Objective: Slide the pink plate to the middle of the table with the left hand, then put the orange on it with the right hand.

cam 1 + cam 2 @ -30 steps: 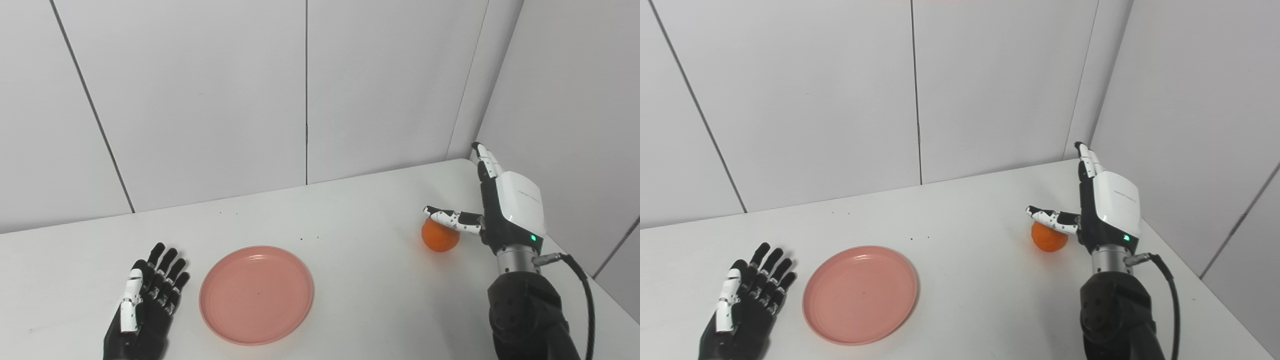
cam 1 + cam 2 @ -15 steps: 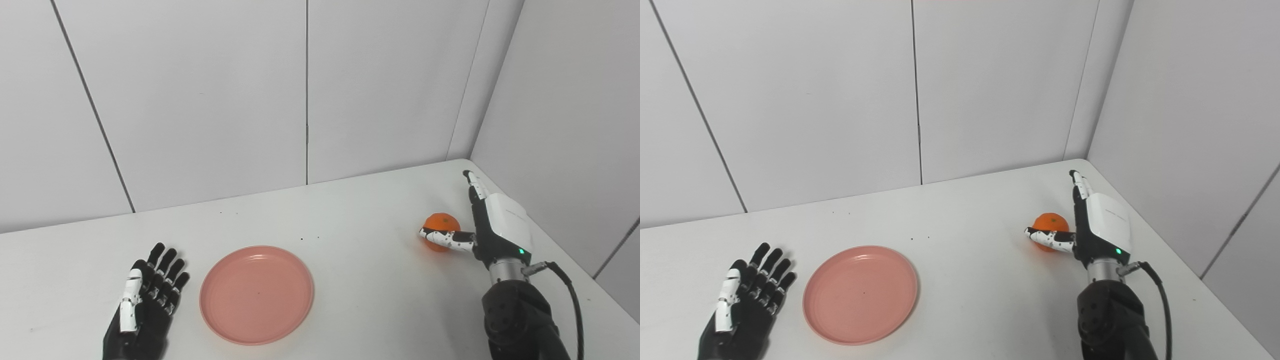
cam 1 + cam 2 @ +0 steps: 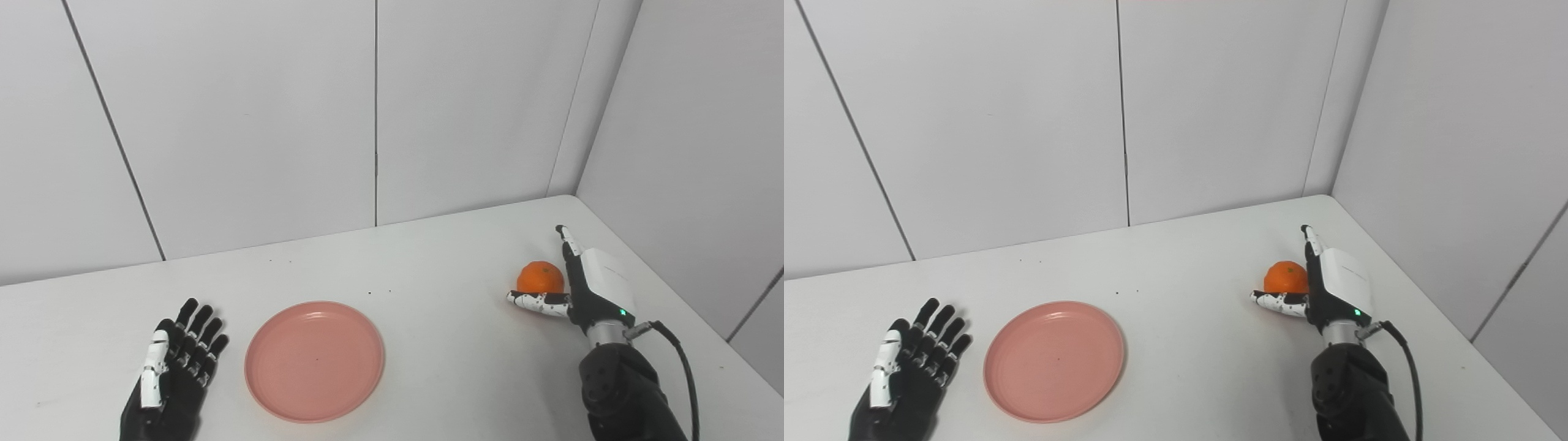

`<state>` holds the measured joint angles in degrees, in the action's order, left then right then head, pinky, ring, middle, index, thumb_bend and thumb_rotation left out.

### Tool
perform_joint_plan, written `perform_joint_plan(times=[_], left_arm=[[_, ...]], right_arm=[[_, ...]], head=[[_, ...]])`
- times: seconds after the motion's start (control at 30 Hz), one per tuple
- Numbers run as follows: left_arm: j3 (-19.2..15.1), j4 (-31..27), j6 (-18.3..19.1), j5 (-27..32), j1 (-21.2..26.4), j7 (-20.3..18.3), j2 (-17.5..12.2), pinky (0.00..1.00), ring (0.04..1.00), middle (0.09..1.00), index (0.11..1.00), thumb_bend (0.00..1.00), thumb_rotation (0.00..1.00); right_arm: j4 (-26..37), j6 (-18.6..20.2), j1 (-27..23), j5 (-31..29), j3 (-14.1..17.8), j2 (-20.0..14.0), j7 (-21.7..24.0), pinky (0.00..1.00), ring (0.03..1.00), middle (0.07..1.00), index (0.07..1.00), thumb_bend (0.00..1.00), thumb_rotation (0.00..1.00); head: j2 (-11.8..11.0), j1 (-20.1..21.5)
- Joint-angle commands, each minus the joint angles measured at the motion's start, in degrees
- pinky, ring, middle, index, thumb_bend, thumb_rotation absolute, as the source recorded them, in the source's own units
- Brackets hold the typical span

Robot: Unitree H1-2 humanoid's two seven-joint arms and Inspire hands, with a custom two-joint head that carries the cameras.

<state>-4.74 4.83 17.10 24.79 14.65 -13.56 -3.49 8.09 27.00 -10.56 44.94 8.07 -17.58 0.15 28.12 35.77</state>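
Against the right hand's [image 3: 585,288] palm sits the orange [image 3: 539,277].

A white table [image 3: 441,343] fills the lower part of both views, its far corner toward 2 o'clock. Pale grey wall panels [image 3: 245,122] with thin dark vertical seams stand behind and along the right side, evenly lit.
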Motion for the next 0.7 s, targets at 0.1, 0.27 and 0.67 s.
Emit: perform_joint_plan(times=[0.1, 0.27, 0.67], left_arm=[[0.0, 1.9, 2.3, -0.2, -0.3, 0.0, -1.0, 1.0, 1.0, 1.0, 1.0, 0.29, 1.0], [-0.2, 1.7, 2.8, 0.1, -0.2, 0.0, -1.1, 1.0, 1.0, 1.0, 1.0, 0.29, 1.0], [-0.3, 1.9, 2.7, -0.1, 0.0, 0.1, -1.3, 1.0, 1.0, 1.0, 1.0, 0.29, 1.0]], right_arm=[[-1.0, -0.8, -3.1, -1.0, 0.0, -2.2, -2.5, 0.67, 0.835, 0.917, 0.937, 0.98, 0.41], [-2.8, -0.5, -4.1, -2.3, 0.0, -2.5, -2.8, 0.67, 0.836, 0.919, 0.937, 0.99, 0.4], [-4.8, -0.1, -5.4, -2.5, 1.8, -1.7, -0.7, 0.66, 0.828, 0.927, 0.933, 0.98, 0.4]], head=[[0.2, -0.1], [0.5, 0.1], [0.9, 0.3]])
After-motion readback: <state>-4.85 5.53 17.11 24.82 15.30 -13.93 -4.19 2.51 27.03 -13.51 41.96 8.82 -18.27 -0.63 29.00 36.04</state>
